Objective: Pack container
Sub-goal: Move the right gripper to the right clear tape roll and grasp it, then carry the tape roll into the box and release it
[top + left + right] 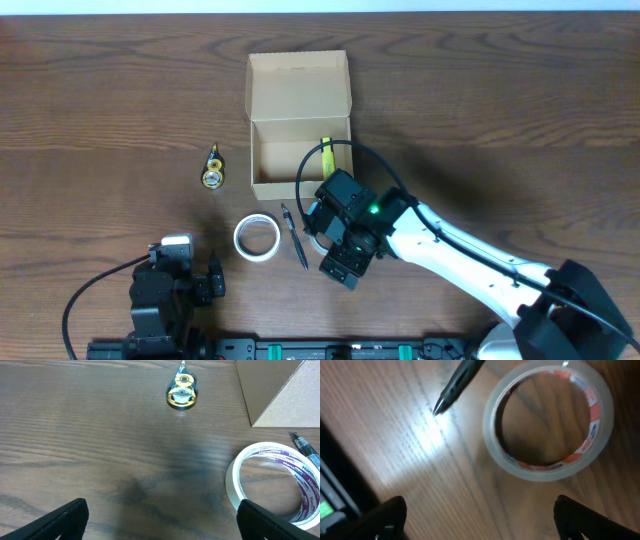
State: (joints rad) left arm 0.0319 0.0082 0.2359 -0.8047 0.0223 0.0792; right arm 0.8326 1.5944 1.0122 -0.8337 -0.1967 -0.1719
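The container (300,178) is an open tan cardboard box with its flap lid (297,82) folded back; a yellow item (327,152) lies inside at the right. It also shows in the left wrist view (280,390). My right gripper (325,232) is open just in front of the box, over a clear tape roll (550,425) with red print, its fingers (480,520) on either side of bare table short of the roll. My left gripper (213,278) is open and empty (160,520), near a white tape roll (257,238) that lies ahead to its right (275,480).
A black pen (295,235) lies between the two rolls; its tip shows in the right wrist view (457,382), its end in the left wrist view (305,445). A yellow tape dispenser (213,170) lies left of the box (182,392). The table's front rail is close behind.
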